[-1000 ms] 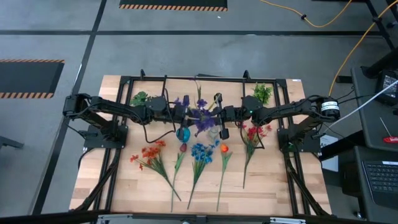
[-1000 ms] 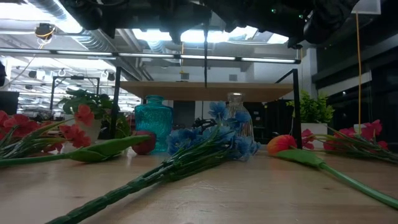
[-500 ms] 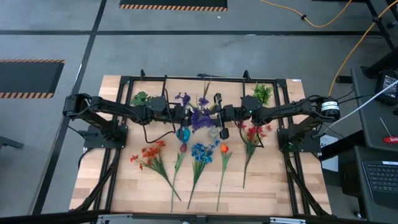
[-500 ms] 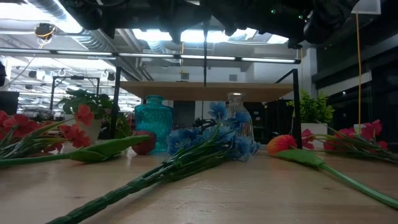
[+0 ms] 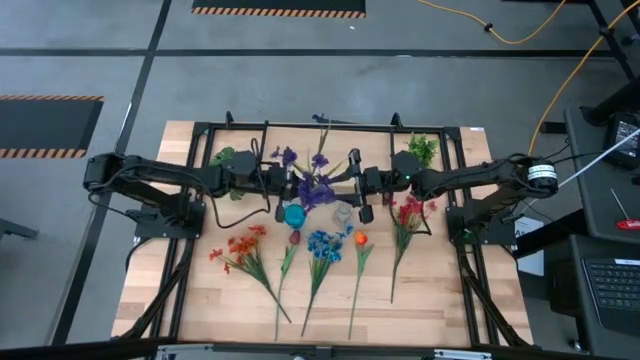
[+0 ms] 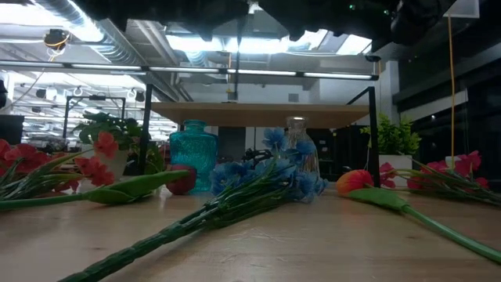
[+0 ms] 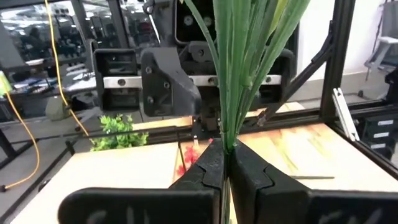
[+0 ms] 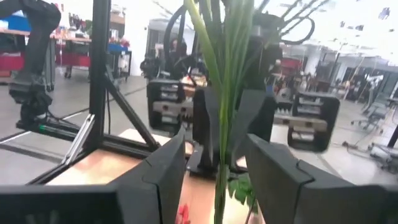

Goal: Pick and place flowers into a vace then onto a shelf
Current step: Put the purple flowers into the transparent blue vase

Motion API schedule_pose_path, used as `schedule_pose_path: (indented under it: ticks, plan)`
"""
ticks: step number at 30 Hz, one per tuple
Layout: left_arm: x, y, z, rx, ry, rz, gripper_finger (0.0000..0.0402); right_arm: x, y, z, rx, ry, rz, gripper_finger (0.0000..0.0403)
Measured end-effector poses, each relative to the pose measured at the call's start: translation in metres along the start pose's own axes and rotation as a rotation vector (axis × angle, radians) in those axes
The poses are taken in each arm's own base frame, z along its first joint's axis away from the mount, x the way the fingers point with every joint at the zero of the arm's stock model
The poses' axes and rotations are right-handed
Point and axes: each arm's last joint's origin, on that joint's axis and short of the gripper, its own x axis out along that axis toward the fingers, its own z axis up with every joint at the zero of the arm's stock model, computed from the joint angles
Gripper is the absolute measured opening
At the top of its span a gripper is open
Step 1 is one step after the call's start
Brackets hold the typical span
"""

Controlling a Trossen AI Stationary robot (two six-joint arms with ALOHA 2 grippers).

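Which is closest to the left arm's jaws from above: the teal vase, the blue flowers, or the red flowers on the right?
From the left gripper:
1. Teal vase, just below it.
2. Blue flowers, lower, mid-table.
3. Red flowers, far right.

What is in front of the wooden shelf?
In front of the shelf stand a teal glass vase and a clear glass vase. Blue flowers lying in front cover their bottoms, so what sits behind them stays hidden.
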Motion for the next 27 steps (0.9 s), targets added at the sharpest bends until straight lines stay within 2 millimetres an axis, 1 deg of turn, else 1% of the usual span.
schedule_pose_path:
  ticks: [3,6,9,12,14,16,20,24,27]
  plan:
    - [-0.007,0.000,0.005,0.006,0.006,0.000,0.0005,-0.007,0.001,0.008,-0.011,0.034,0.005,0.0169]
    - [-0.015,-0.001,0.008,0.015,0.031,-0.003,0.0004,-0.017,0.003,0.018,-0.005,0.076,0.007,0.0156]
    - [-0.022,-0.002,0.011,0.017,0.054,0.005,0.0004,-0.027,0.005,0.024,-0.008,0.132,0.015,0.0127]
    - [-0.027,-0.005,0.015,0.027,0.054,0.017,0.0004,-0.038,0.009,0.025,-0.010,0.137,0.015,0.0081]
    - [-0.030,-0.006,0.017,0.034,0.043,0.039,0.0004,-0.047,0.012,0.021,-0.009,0.143,0.002,0.0043]
    - [-0.035,-0.008,0.014,0.036,0.028,0.053,0.0004,-0.056,0.014,0.015,-0.010,0.159,-0.052,0.0012]
    - [-0.048,-0.014,0.003,0.006,0.016,0.077,0.0003,-0.073,0.020,0.000,0.028,0.155,-0.121,0.0011]
    - [-0.060,-0.019,0.003,-0.046,-0.062,0.062,0.0003,-0.086,0.026,-0.010,0.057,0.135,-0.127,0.0003]
    - [-0.066,-0.025,0.004,-0.048,-0.100,0.040,0.0003,-0.092,0.028,-0.017,0.089,0.141,-0.146,0.0006]
